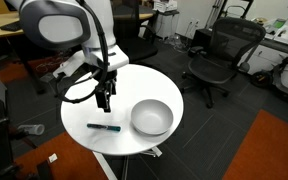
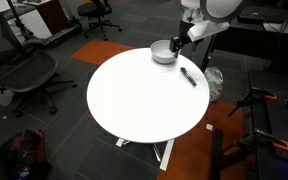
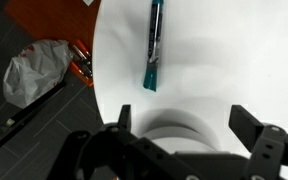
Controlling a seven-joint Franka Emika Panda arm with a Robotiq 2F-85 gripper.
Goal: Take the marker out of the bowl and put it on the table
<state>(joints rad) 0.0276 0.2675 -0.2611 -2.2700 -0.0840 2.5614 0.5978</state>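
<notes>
The marker [image 1: 105, 128] lies flat on the round white table [image 1: 84, 115], to the left of the white bowl [image 1: 151, 118], apart from it. In an exterior view it shows as a dark stick [image 2: 188, 76] near the table's edge [image 2: 134, 95], beside the bowl [image 2: 163, 51]. In the wrist view the teal marker [image 3: 153, 45] lies on the white top above my gripper [image 3: 179, 125]. My gripper [image 1: 104, 100] hangs above the table, open and empty, a little above and behind the marker. The bowl looks empty.
Black office chairs [image 1: 216, 55] stand behind the table on dark carpet. A light-wood desk [image 1: 9, 25] is at the back. A crumpled grey bag [image 3: 34, 72] lies on the floor beside the table. An orange floor area [image 2: 199, 150] lies below the table.
</notes>
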